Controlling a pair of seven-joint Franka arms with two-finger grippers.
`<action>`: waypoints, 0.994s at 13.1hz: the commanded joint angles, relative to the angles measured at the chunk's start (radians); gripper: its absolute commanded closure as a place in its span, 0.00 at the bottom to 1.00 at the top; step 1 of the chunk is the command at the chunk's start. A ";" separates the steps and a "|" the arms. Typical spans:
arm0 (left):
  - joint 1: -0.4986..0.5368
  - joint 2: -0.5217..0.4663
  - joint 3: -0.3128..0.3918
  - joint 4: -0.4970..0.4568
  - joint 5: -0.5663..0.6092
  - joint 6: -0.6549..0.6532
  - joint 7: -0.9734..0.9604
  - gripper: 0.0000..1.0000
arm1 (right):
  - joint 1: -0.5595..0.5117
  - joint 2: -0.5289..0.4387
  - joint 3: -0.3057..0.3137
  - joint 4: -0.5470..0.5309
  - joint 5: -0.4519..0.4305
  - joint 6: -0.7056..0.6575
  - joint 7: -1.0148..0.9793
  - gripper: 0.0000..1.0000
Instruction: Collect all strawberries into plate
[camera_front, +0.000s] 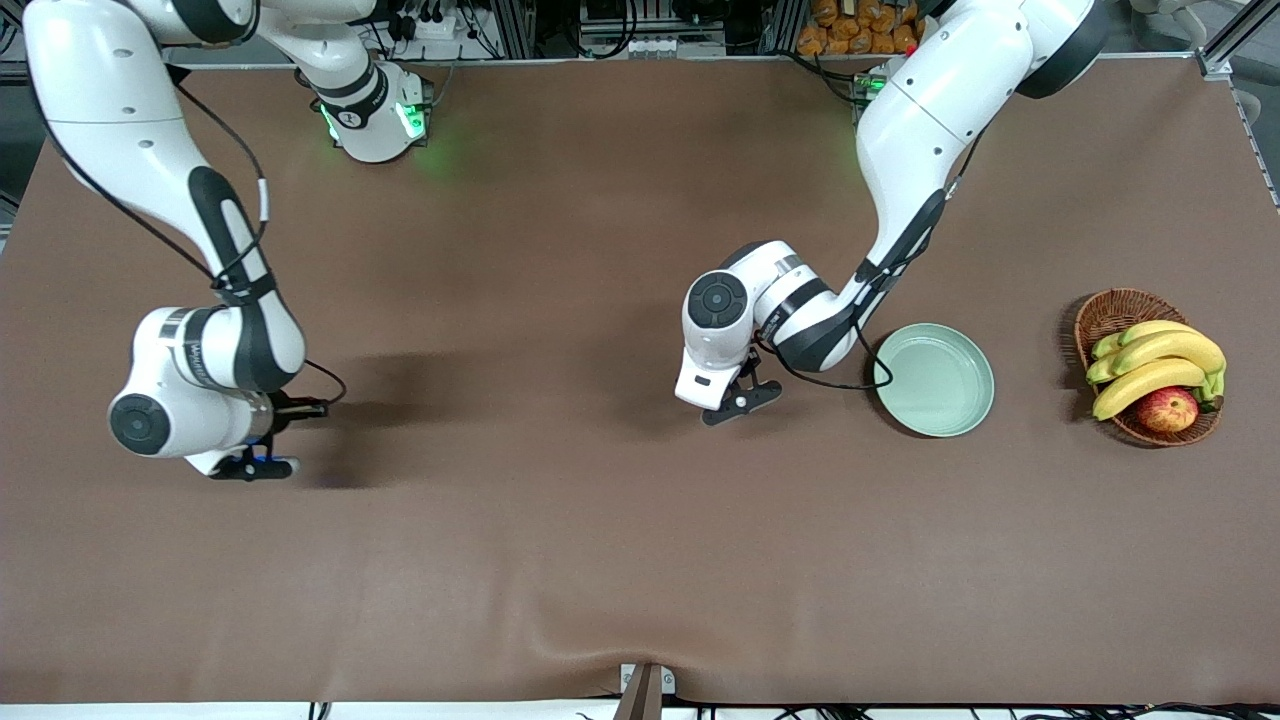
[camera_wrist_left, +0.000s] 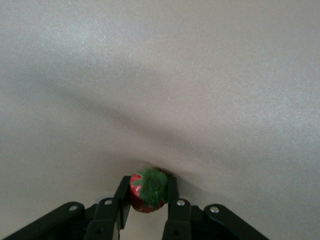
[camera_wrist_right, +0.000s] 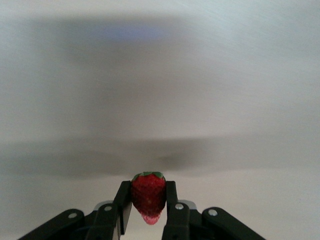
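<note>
Both claws pinching a strawberry each: left claw (camera_front: 738, 400) on berry (camera_wrist_left: 148, 190) low at the tabletop, plate's (camera_front: 968, 415) 9 o'clock side; right claw (camera_front: 262, 464) on berry (camera_wrist_right: 148, 196) near right-arm end. Plate empty; next job is carrying both over it.

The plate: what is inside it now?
The plate holds nothing; its whole inside shows bare. One strawberry is clamped in the left gripper, another strawberry in the right gripper. A third is not visible.
</note>
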 joint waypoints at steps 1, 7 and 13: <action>0.042 -0.027 -0.002 0.000 0.030 0.003 -0.004 1.00 | 0.122 -0.005 -0.004 0.020 0.161 -0.004 0.144 1.00; 0.219 -0.168 -0.016 -0.061 0.020 -0.195 0.230 1.00 | 0.336 0.011 -0.004 0.044 0.620 0.053 0.218 1.00; 0.472 -0.244 -0.041 -0.195 0.015 -0.216 0.575 1.00 | 0.612 0.162 -0.007 0.172 0.864 0.327 0.242 1.00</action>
